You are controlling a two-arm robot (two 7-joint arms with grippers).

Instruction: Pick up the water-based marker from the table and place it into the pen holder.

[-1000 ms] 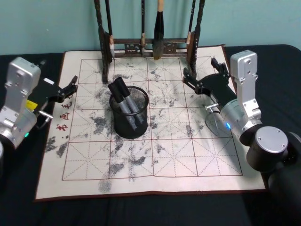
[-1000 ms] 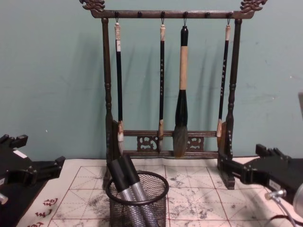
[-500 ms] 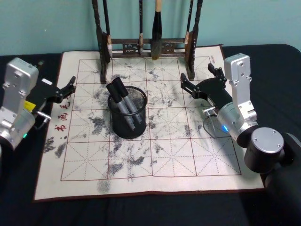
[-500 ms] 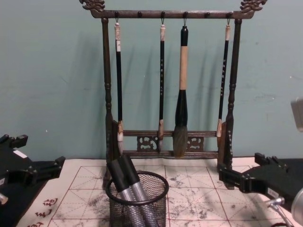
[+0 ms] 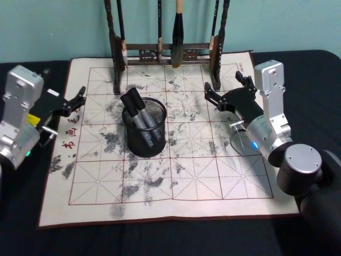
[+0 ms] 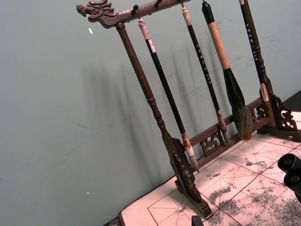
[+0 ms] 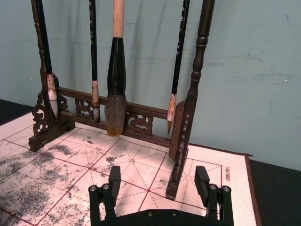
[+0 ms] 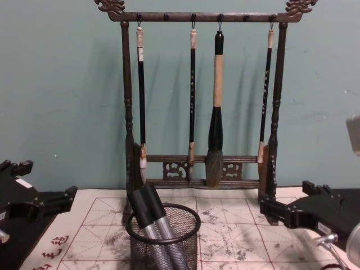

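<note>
- Calligraphy mat [image 5: 213,181]: no loose marker visible; task judged essentially complete.
- Pen holder [image 5: 146,133], centre-left of mat: markers [image 5: 139,114] standing inside, caps leaning toward 11 o'clock.
- Right gripper [image 5: 228,87], 3 o'clock of holder: fingers apart, empty.
- Left gripper [image 5: 80,96], 9 o'clock: fingers apart, empty.

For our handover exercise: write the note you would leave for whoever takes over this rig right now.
Left gripper: open, empty, at the mat's left edge.
Right gripper: open, empty, over the mat's right side, near the brush rack.
Pen holder: upright, left of the mat's centre, with two markers leaning inside it.
Done: it seems so, with markers in the holder and none lying on the mat.
Left: likely nothing but parking the arms.
</note>
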